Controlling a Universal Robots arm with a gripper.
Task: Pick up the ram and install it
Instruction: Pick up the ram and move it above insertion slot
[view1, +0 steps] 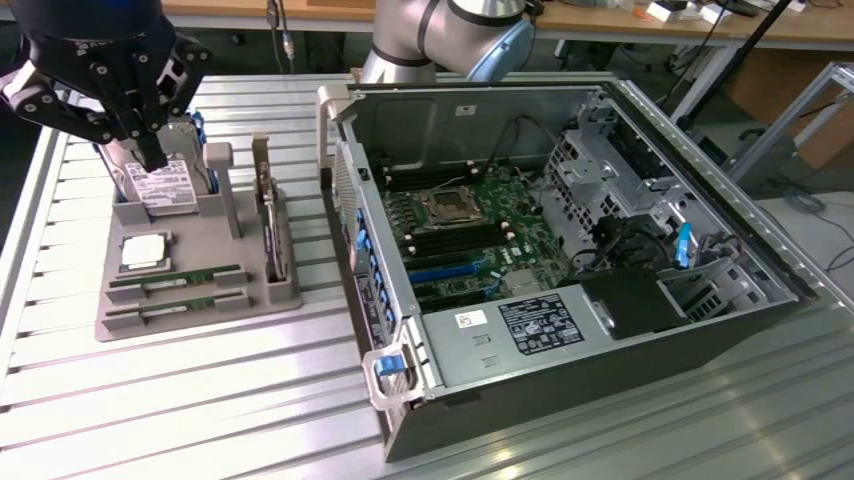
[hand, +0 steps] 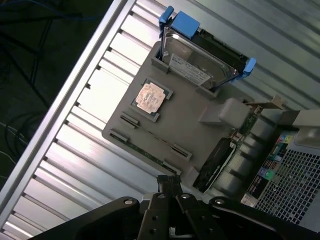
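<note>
Your hand (view1: 152, 158) hangs over the grey holder (view1: 200, 235) on the slatted bench (view1: 200, 400), with its two fingers pressed together and nothing between them. In the wrist view the closed fingertips of the hand (hand: 170, 184) meet in a single narrow point above the holder (hand: 185, 117). The ram (view1: 176, 277) is not in your grip: it lies on its long edge in the holder's slots as a thin green stick, with a second one like it just beside it, both below the hand and towards the holder's edge. In the wrist view the ram (hand: 145, 151) lies just beyond the fingertips. Nearer beneath the hand in the exterior view stands the silver hard drive (view1: 167, 185) in its blue-edged cradle; whether the fingers touch it you cannot tell from here. Between the drive and the ram lies a square processor (view1: 144, 251), flat on the holder. An expansion card (view1: 272, 232) stands upright on the holder's side farthest from the hand, next to the open computer case (view1: 534, 330), whose motherboard (view1: 467, 230) lies well apart from the hand.
</note>
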